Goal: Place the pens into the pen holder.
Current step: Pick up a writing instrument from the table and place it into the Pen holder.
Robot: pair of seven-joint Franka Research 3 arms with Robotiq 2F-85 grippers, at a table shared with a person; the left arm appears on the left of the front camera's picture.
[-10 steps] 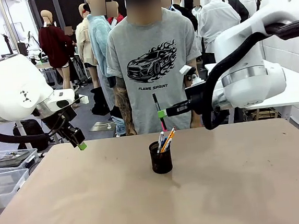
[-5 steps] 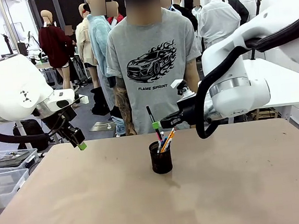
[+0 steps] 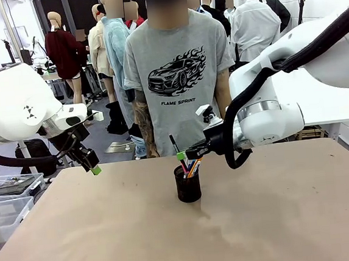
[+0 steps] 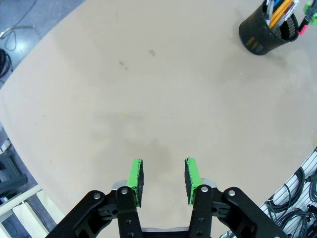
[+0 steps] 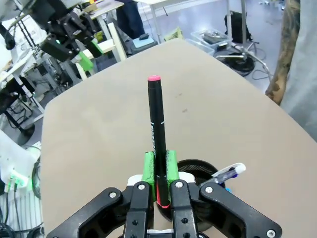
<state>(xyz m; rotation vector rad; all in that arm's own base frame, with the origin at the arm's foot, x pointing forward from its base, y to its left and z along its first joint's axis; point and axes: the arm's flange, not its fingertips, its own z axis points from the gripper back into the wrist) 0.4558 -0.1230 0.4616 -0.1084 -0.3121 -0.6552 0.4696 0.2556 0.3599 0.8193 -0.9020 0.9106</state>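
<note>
The holder [image 3: 188,184] is a black mesh cylinder, upright near the table's middle. It contains several pens, among them a yellow-orange one [image 3: 195,166] and a white-silver one [image 3: 188,166], both leaning toward the right arm's side with their upper ends above the rim. The dark pen [image 5: 157,134] is slim and black with a pink-red tip. It is clamped between the green pads, directly above the holder's mouth, its lower end at the rim.
</note>
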